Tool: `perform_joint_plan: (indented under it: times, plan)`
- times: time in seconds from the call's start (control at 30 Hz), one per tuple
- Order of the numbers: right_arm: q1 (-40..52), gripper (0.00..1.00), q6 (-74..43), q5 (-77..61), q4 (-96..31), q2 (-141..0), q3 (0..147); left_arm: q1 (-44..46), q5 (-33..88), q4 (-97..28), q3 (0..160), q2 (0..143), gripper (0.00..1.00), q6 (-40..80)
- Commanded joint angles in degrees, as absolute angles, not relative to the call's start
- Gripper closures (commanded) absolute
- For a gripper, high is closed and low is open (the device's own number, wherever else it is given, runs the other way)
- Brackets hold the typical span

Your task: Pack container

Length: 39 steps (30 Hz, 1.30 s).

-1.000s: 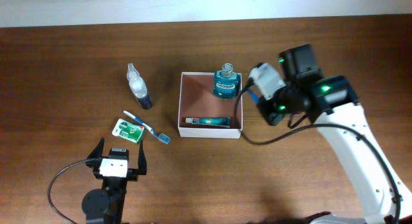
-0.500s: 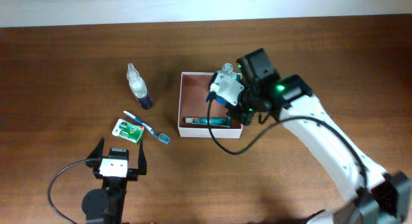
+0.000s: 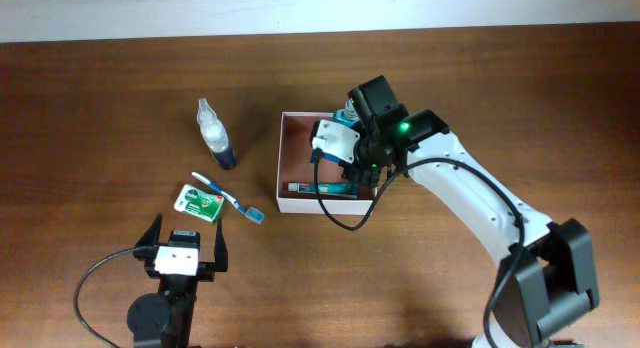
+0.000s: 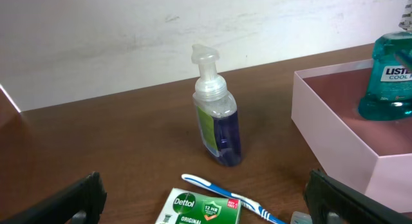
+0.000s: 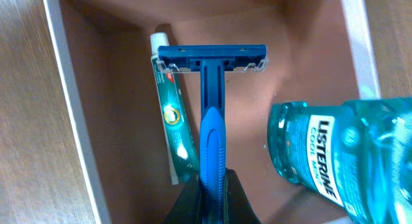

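Note:
The container (image 3: 283, 158), a shallow white box with a pinkish-brown inside, holds a teal toothpaste tube (image 3: 318, 188) and an upright blue mouthwash bottle (image 5: 335, 153). My right gripper (image 5: 212, 192) is shut on a blue razor (image 5: 212, 89) and holds it over the container's inside (image 5: 257, 114), next to the toothpaste tube (image 5: 172, 121). My left gripper (image 4: 199, 214) is open and empty, near the table's front. A pump bottle (image 3: 215, 134), a blue toothbrush (image 3: 228, 197) and a green soap box (image 3: 199, 200) lie left of the container.
The left wrist view shows the pump bottle (image 4: 217, 114), the toothbrush (image 4: 225, 198), the soap box (image 4: 206, 210) and the container's near wall (image 4: 335, 140) ahead. A white wall (image 3: 300, 8) runs along the table's far edge.
My right arm has swung left from beside the container to over it, carrying the razor. The left arm has not moved.

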<state>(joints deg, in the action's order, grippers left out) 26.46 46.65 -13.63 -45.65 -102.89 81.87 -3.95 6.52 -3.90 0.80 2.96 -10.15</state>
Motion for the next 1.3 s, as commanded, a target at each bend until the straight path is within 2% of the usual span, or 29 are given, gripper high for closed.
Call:
perform_joint_plan:
  times: [0.0, 0.23, 0.27, 0.3, 0.33, 0.67, 0.83, 0.93, 1.0, 1.27]
  plan:
    - [27.05, 0.96, 49.54, -14.41, -45.15, -105.12, 82.30, -4.19, 5.98, -4.08, 0.49, 2.85, 0.01, -9.89]
    - [27.05, 0.94, 49.45, -14.44, -45.12, -107.48, 82.28, -4.19, 5.98, -4.08, 0.49, 2.85, 0.01, -9.89]
    - [27.05, 0.77, 49.10, -14.61, -45.12, -107.48, 82.30, -4.19, 5.98, -4.08, 0.49, 2.85, 0.01, -9.89]
    - [27.05, 0.47, 48.99, -15.27, -45.15, -107.44, 82.32, -4.19, 5.98, -4.08, 0.49, 2.85, 0.01, -9.89]
    - [27.05, 0.38, 48.53, -16.43, -45.17, -107.26, 82.32, -4.19, 5.98, -4.08, 0.49, 2.85, 0.01, -9.89]
    - [26.76, 0.27, 34.15, -16.75, -45.71, -100.25, 84.97, -4.19, 5.98, -4.08, 0.49, 2.85, 0.01, -9.89]
    - [24.05, 0.24, 24.12, -7.92, -47.72, -93.43, 85.95, -4.19, 5.98, -4.08, 0.49, 2.85, 0.00, -9.89]
    - [20.51, 0.14, 17.58, -1.32, -49.87, -90.74, 85.95, -4.19, 5.98, -4.08, 0.49, 2.83, 0.01, -9.89]
    - [17.26, 0.01, 14.52, 0.58, -51.83, -89.71, 85.95, -4.19, 5.98, -4.08, 0.49, 2.85, 0.01, -9.89]
    - [3.07, 0.01, 3.46, 0.67, -57.78, -89.49, 85.78, -4.19, 5.98, -4.08, 0.49, 2.85, 0.01, -9.89]
